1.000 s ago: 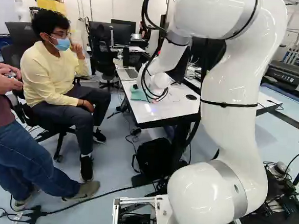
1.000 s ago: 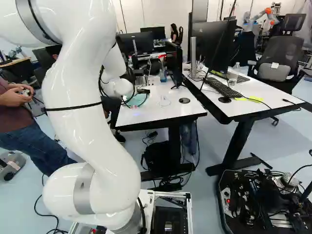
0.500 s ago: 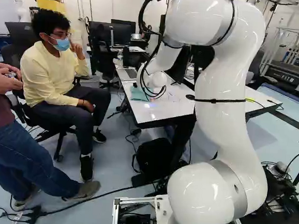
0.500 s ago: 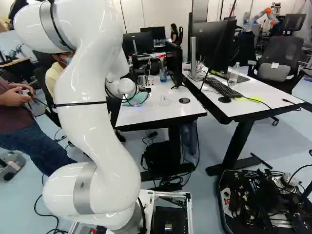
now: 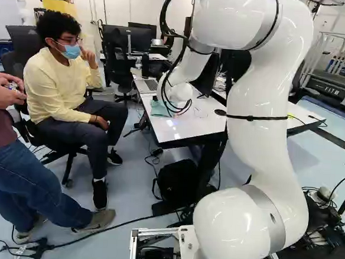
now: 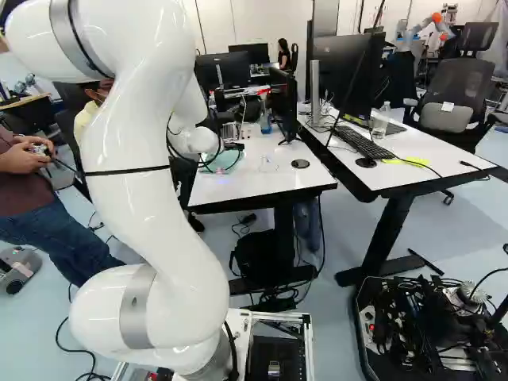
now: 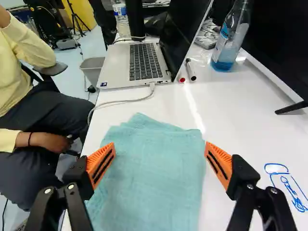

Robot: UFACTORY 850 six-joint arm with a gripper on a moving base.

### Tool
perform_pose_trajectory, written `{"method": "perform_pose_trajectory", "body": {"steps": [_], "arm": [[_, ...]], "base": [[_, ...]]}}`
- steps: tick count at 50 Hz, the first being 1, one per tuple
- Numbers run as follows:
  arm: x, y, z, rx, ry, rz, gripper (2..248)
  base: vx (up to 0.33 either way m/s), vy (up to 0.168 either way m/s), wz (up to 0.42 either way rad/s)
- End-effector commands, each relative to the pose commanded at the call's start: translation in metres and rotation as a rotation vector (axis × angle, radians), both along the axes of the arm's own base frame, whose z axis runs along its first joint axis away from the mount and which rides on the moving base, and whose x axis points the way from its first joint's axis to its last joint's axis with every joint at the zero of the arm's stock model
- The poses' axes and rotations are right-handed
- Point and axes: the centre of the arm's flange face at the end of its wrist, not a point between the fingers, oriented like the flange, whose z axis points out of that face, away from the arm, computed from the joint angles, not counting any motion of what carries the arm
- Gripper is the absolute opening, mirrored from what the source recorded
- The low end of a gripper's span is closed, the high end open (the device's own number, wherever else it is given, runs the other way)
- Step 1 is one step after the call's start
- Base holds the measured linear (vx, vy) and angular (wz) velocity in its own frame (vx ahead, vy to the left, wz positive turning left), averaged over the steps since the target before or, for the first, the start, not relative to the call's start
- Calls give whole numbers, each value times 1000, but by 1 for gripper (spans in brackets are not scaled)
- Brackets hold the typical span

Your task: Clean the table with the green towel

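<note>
In the left base view the green towel (image 5: 158, 109) lies by the worktop's (image 5: 187, 127) left edge

In the right base view the hand (image 6: 231, 148) is low over it

In the wrist view its fingers stand wide apart, gripping nothing, the towel between them; the bottle (image 7: 231, 38) near the laptop (image 7: 127, 65) has blue liquid inside; the bin's (image 7: 92, 67) contents are hidden

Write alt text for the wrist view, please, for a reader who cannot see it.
A green towel lies on a white table between the open jaws. Ahead are an open laptop, a marker and a bottle of blue liquid; a blue drawing marks the table beside the jaws.
</note>
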Motion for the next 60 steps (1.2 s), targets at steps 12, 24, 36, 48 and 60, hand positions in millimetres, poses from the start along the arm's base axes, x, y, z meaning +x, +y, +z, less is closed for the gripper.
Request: {"method": "perform_pose_trajectory", "body": {"steps": [12,24,36,48,60], "arm": [[-23,-7,13,1,22,-10,247],[-31,-20,19,12,114,-55,247],[-27,-20,24,32,211,-84,247],[-32,-3,32,47,272,-71,247],[-35,16,46,50,257,-36,247]], "base": [[0,0,0],[0,0,0],[0,0,0],[0,0,0],[0,0,0]]}}
